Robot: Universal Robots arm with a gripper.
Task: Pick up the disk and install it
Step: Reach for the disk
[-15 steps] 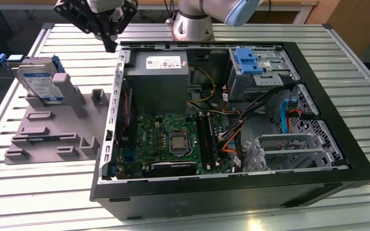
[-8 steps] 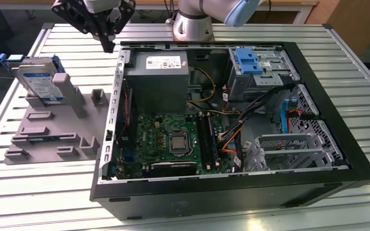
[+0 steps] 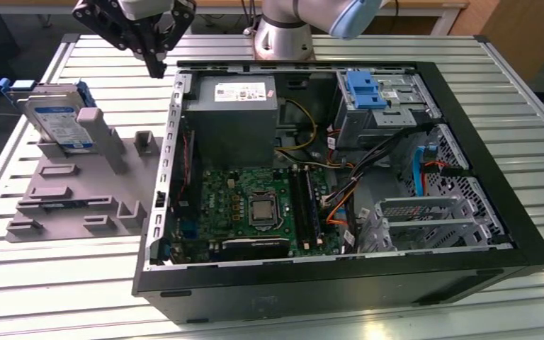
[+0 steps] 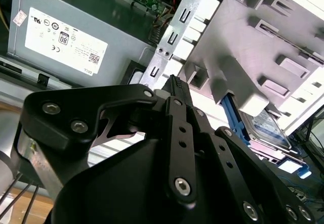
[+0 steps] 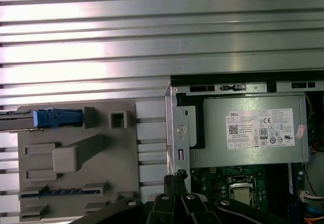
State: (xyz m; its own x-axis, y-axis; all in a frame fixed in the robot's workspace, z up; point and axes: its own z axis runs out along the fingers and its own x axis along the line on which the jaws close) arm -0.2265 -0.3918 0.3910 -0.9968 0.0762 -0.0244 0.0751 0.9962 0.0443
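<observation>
Slats of bright metal make up the table [image 3: 54, 283], and nearest to where I stand lies the open computer case [image 3: 348, 283], its black wall facing me. Inside it, the green motherboard [image 3: 253, 205] comes first, then the grey power supply [image 3: 229, 113] with its white sticker, and a blue bracket [image 3: 362, 88] sits in the bay at the far corner on the exterior view's right.

On the exterior view's left of the case lies a grey fixture [image 3: 74, 195] with raised blocks and slots. At its far end the disk [image 3: 54, 124] stands on edge, leaning a little, label outward and blue rails along its sides. It is outside the case, with nothing holding it.

Further back, the gripper [image 3: 156, 71] hangs above the table by the case's far corner, between the disk and the power supply and touching neither. Its black fingers [image 4: 174, 82] meet at the tips, pressed together on nothing. Behind it rises the arm's base [image 3: 286, 35].
</observation>
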